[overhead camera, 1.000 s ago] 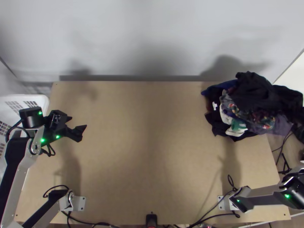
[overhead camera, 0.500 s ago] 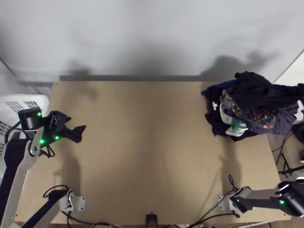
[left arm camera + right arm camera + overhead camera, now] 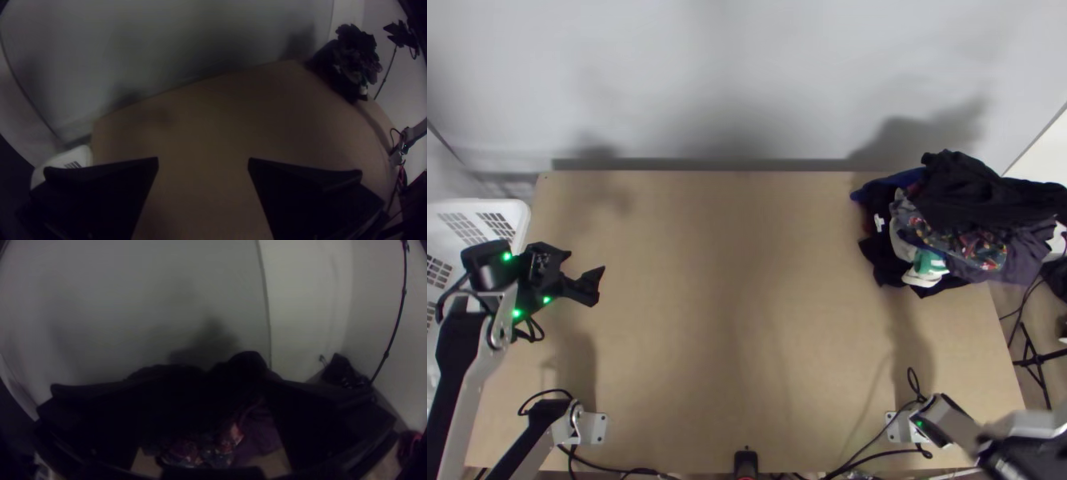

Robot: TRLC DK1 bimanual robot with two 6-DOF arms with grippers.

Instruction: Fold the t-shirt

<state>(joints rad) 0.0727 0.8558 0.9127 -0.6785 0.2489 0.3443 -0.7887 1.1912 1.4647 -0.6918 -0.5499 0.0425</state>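
I judge that I am at the picking-out step, with no folding begun: the t-shirt must lie somewhere in the bunched heap of clothes (image 3: 979, 204) at the far right corner of the desk (image 3: 739, 320), though I cannot tell which piece it is. My right end effector (image 3: 207, 384) has its fingers wide apart facing that heap, gripping nothing I can make out, while my left end effector (image 3: 203, 158) is spread and empty by the white basket (image 3: 521, 211). Next I should lower the right one, pinch one garment and draw it clear alone
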